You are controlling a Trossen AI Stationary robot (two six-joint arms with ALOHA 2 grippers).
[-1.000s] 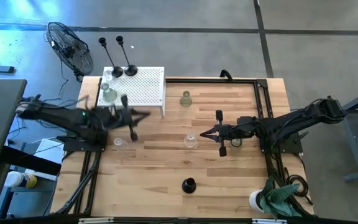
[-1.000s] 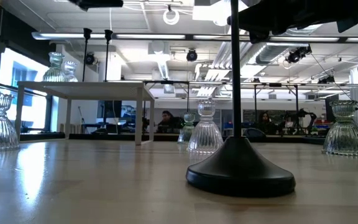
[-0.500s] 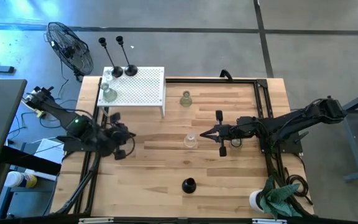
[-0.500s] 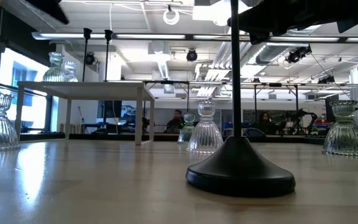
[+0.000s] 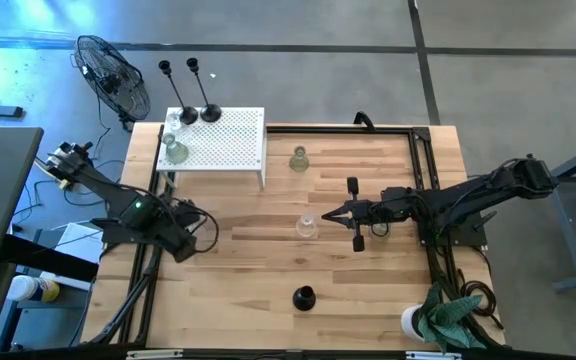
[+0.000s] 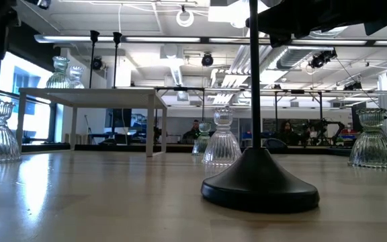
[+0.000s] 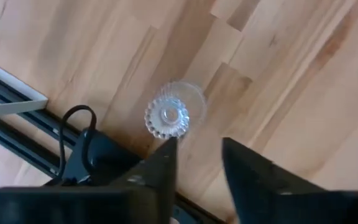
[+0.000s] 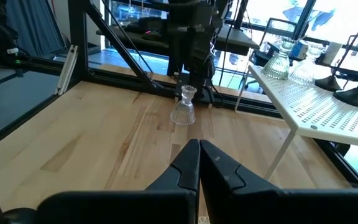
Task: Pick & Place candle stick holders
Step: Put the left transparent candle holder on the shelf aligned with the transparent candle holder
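My left gripper [image 7: 197, 146] is open and points down, above a clear glass holder [image 7: 168, 116] that stands on its base near the table's left edge and is hidden under the arm in the high view. My right gripper [image 5: 328, 213] is shut and empty, beside another glass holder [image 5: 307, 225] at mid-table. A third glass holder [image 5: 299, 158] stands farther back. A black holder [image 5: 303, 297] stands near the front edge. Two black holders [image 5: 199, 114] and glass ones [image 5: 175, 150] stand on the white perforated platform [image 5: 233, 140].
The platform stands on legs at the table's far left. A white cup with green cloth [image 5: 438, 318] sits at the near right corner. Black rails [image 5: 423, 170] run along the table's sides. In the low view one more glass holder [image 6: 375, 139] stands at the right.
My left gripper has swung from in front of the platform toward the table's left and near edges, turning as it went, and now stands over the glass holder by the left edge. The holders have not moved.
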